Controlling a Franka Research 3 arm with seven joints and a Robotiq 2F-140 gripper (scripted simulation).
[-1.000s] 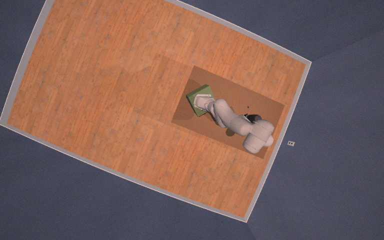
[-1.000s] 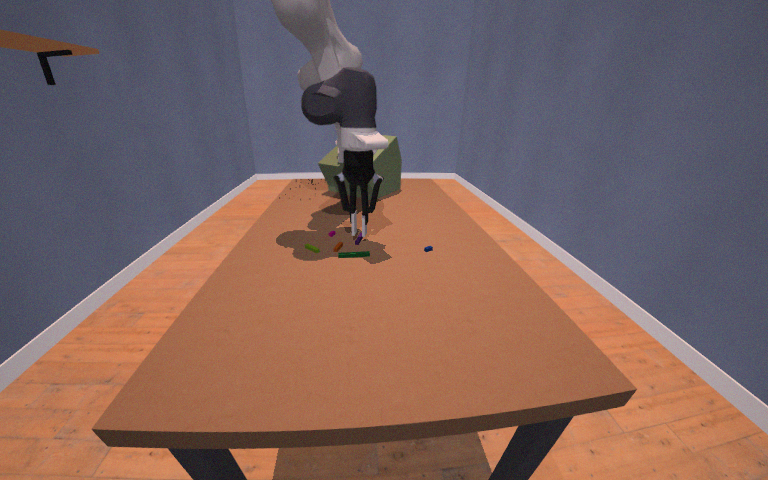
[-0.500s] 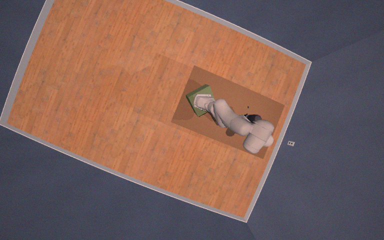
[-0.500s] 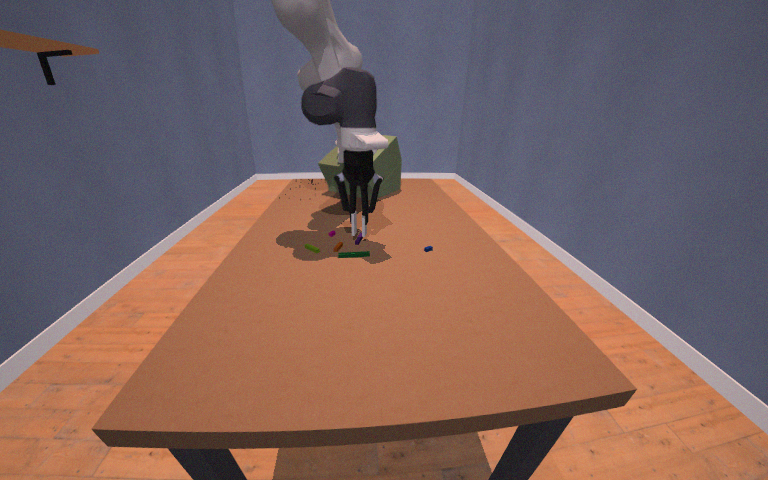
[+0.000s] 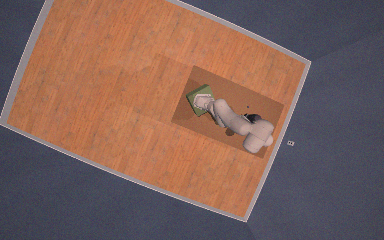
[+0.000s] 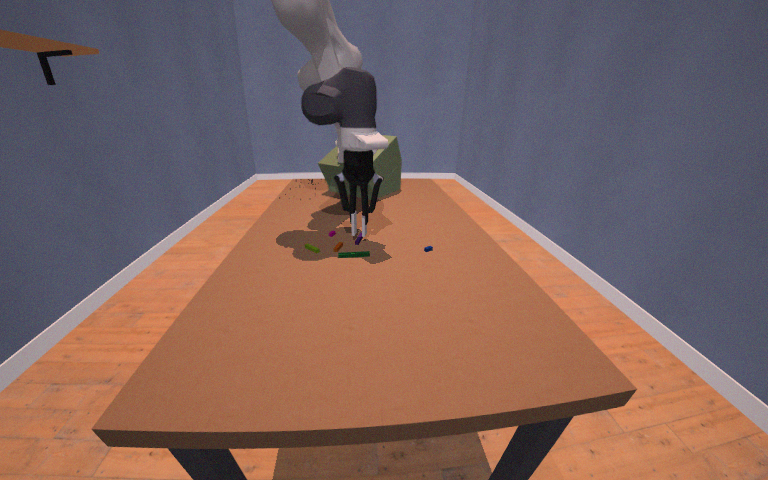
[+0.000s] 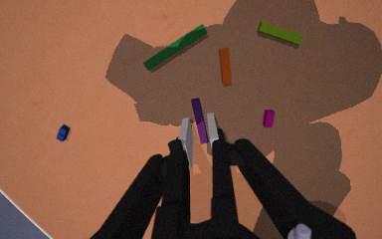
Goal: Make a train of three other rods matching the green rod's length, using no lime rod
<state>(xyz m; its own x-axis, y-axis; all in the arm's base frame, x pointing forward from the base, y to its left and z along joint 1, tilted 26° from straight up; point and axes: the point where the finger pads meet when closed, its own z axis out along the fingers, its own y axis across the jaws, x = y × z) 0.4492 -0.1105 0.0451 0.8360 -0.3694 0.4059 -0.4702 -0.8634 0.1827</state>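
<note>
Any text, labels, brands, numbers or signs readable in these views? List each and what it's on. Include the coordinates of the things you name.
None readable.
Gripper (image 6: 359, 236) (image 7: 200, 125): no marking visible.
Rods, i.e. green rod (image 6: 353, 254) (image 7: 175, 48), lime rod (image 6: 312, 248) (image 7: 280, 34), orange rod (image 6: 338, 246) (image 7: 225, 67), purple rod (image 6: 358, 239) (image 7: 198, 114), magenta rod (image 6: 332, 233) (image 7: 269, 119), blue rod (image 6: 428, 249) (image 7: 63, 132): no lettering or numbers discernible; fine print would be too small to read.
Wall plate (image 5: 291, 143): two dark spots, no text.

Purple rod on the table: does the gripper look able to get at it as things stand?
Probably yes: the gripper has its fingers parted, one to each side of the purple rod in the wrist view, and the nearby orange rod lies clear of it.
</note>
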